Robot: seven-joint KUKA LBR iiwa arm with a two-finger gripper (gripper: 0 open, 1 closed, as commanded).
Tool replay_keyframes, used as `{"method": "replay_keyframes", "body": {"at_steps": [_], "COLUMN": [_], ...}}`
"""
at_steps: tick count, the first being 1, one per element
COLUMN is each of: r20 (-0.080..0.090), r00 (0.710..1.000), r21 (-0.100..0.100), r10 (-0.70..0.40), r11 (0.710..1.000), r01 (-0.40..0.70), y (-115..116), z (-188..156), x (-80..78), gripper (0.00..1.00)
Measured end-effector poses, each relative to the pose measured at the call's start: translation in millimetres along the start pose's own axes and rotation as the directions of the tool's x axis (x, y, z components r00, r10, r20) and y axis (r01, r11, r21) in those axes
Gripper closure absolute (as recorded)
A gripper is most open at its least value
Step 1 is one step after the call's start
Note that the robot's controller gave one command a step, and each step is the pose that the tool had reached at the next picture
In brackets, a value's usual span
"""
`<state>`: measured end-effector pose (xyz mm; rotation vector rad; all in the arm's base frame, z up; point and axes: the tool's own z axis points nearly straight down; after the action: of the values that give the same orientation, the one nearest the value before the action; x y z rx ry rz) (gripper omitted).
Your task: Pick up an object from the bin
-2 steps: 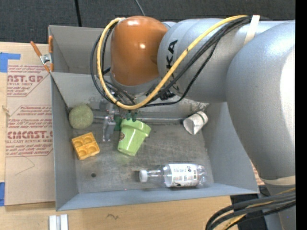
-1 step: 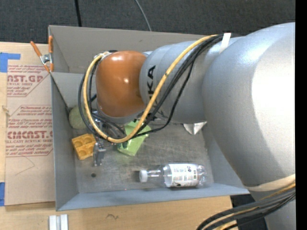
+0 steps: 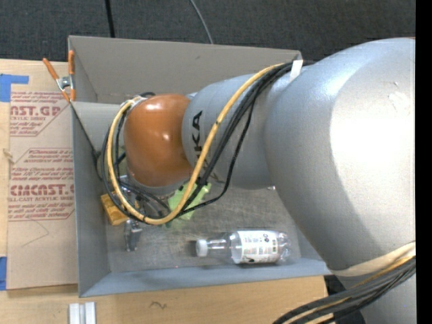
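Nearest the viewer, a clear plastic bottle [image 3: 239, 246] with a white cap lies on its side along the near wall of the bin [image 3: 202, 279]. The cap points left. Being round and flat on the floor, it would likely roll if nudged.

Left of the cap, the claw [image 3: 133, 234] hangs low over the bin floor in the near-left corner. Its spread cannot be told from this angle, and nothing is seen gripped in it.

Just beyond the claw, against the left wall, sits a small yellow object [image 3: 111, 208], partly covered by the robot's cables [image 3: 162, 218]. It is the closest item to the claw and, in my judgement, the likeliest target, though the wall crowds the approach. A green object [image 3: 187, 198] lies to the right, mostly beneath the arm, and its kind is not determinable.

Above these, the orange wrist cover [image 3: 156, 139] points steeply down, consistent with a vertical reach. No lift is under way.
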<state>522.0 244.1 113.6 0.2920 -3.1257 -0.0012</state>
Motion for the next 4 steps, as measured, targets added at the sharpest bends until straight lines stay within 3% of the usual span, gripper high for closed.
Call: {"method": "replay_keyframes", "body": {"at_steps": [1,2,3,4], "r20": [0.003,0.019,0.009,0.009], "r00": [0.997,0.999,0.999,0.999], "r21": [0.001,-0.005,-0.004,-0.004], "r10": [-0.079,-0.039,-0.043,-0.043], "r11": [0.997,0.999,0.999,0.999], "r01": [0.079,0.039,0.043,0.043], "y": [-3,-30,-25,-25], "z": [-23,42,31,31], "x": [-13.4,-16.6,-15.4,-15.4], "gripper": [0.0,0.0,1.0,1.0]}}
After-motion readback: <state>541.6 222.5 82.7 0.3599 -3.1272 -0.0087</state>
